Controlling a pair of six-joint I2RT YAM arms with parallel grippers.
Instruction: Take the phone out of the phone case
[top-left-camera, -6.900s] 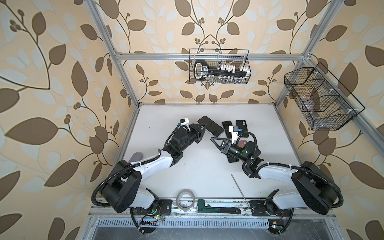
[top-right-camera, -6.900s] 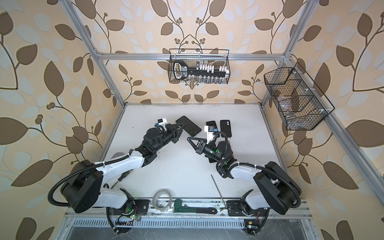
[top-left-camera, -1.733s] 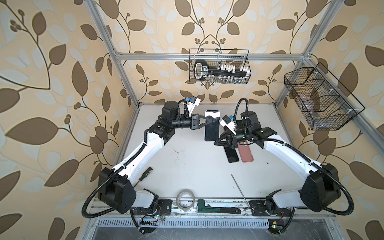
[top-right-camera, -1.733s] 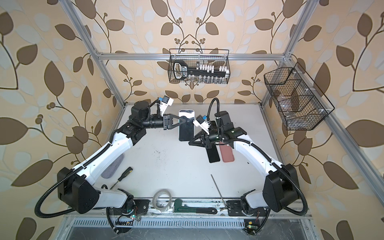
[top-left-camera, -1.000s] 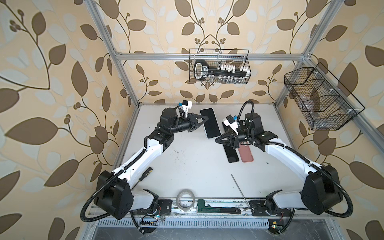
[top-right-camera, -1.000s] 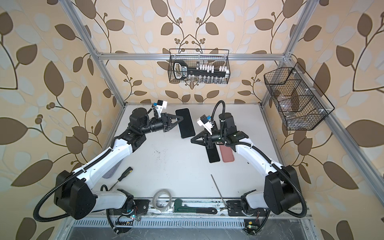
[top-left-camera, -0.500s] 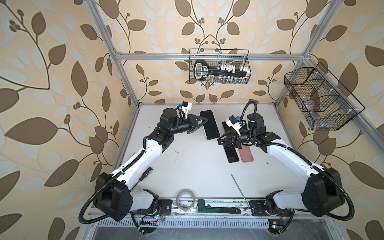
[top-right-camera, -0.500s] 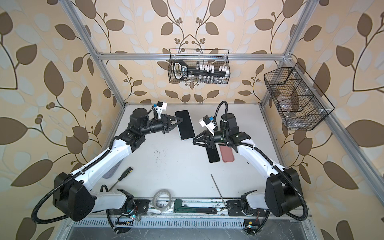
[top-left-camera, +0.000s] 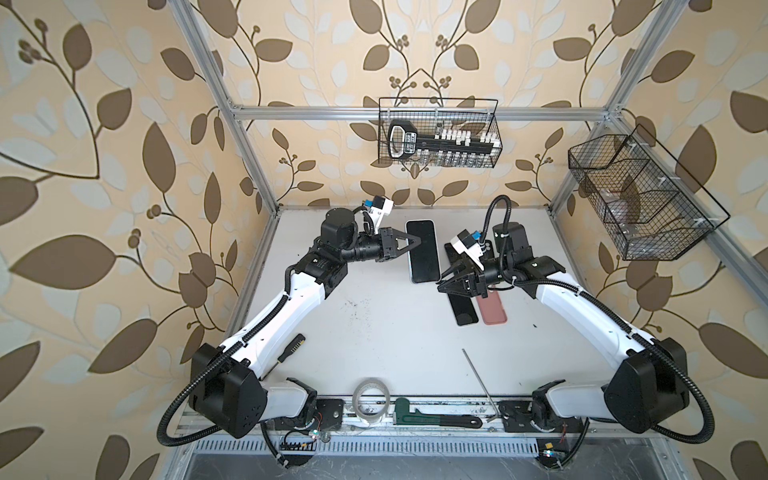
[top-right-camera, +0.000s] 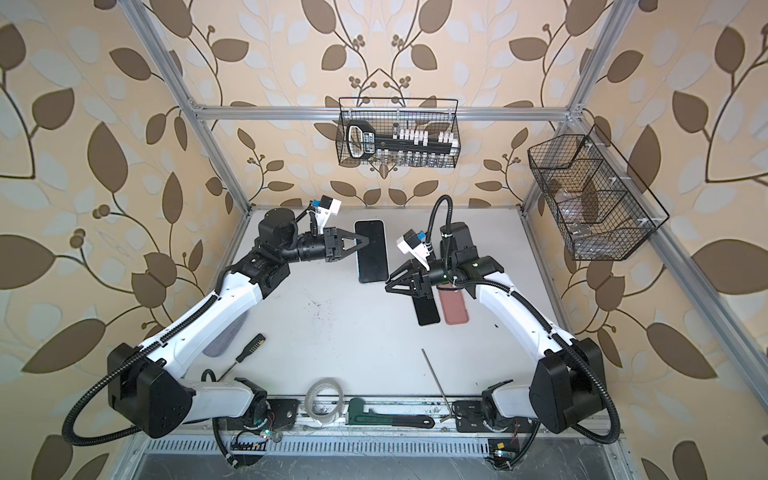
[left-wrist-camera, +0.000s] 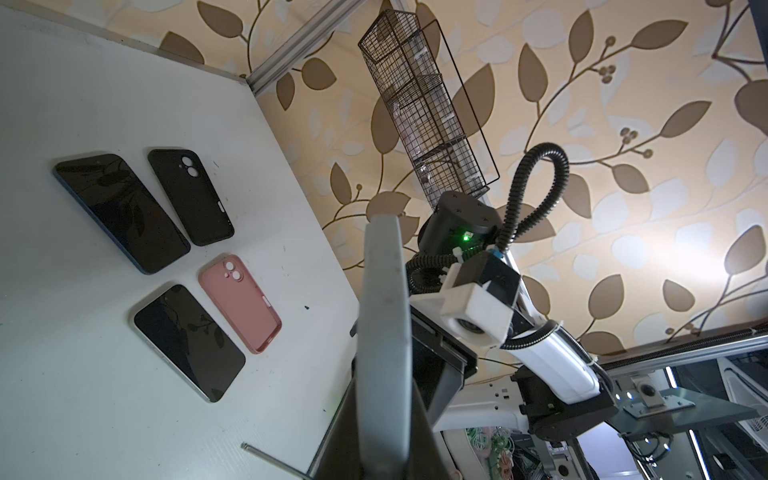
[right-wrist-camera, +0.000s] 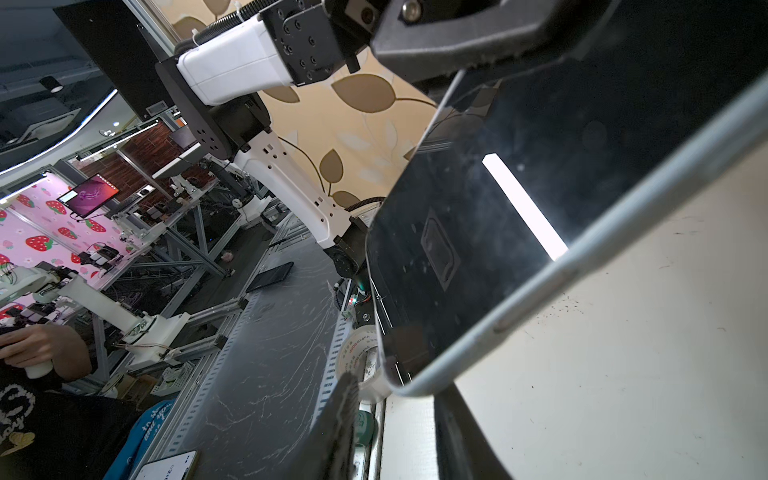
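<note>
Bright even light, bowed edges, glare stripe on the phone (right-wrist-camera: 519, 216).

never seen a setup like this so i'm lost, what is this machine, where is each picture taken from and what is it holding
These are two robot arms at a white table, each ending in a gripper. Two pictures look down from overhead; the other two come from cameras on the wrists. The left gripper is shut on the edge of a phone. The right gripper is open and empty. On the table lie a blue phone, a black phone with a silver rim, a black case and a pink case.
</note>
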